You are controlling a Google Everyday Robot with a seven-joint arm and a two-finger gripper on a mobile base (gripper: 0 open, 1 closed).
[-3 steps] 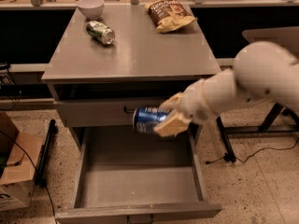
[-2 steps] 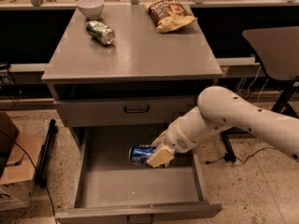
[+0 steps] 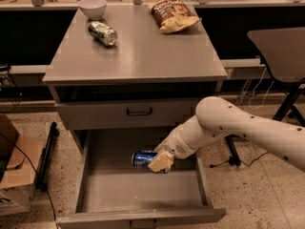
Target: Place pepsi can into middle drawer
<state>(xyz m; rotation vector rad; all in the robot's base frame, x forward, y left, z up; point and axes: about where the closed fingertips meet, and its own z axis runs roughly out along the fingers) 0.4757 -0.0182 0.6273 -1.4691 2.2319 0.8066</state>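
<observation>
The pepsi can [image 3: 142, 159] is blue with a silver end and lies on its side in my gripper [image 3: 156, 162]. My gripper is shut on it and holds it inside the open middle drawer [image 3: 100, 190], near the drawer's back, close above the grey floor. My white arm [image 3: 238, 128] reaches in from the right over the drawer's right wall. I cannot tell whether the can touches the floor.
The grey cabinet top [image 3: 143, 56] holds a green-and-silver can [image 3: 102, 33], a white bowl [image 3: 92, 6] and a chip bag [image 3: 171, 14]. The shallower drawer with a black handle [image 3: 139, 112] is closed above. A cardboard box [image 3: 14, 171] stands left; a chair [image 3: 281, 56] stands right.
My gripper has lowered the can from in front of the upper drawer down into the open middle drawer, and moved it slightly left.
</observation>
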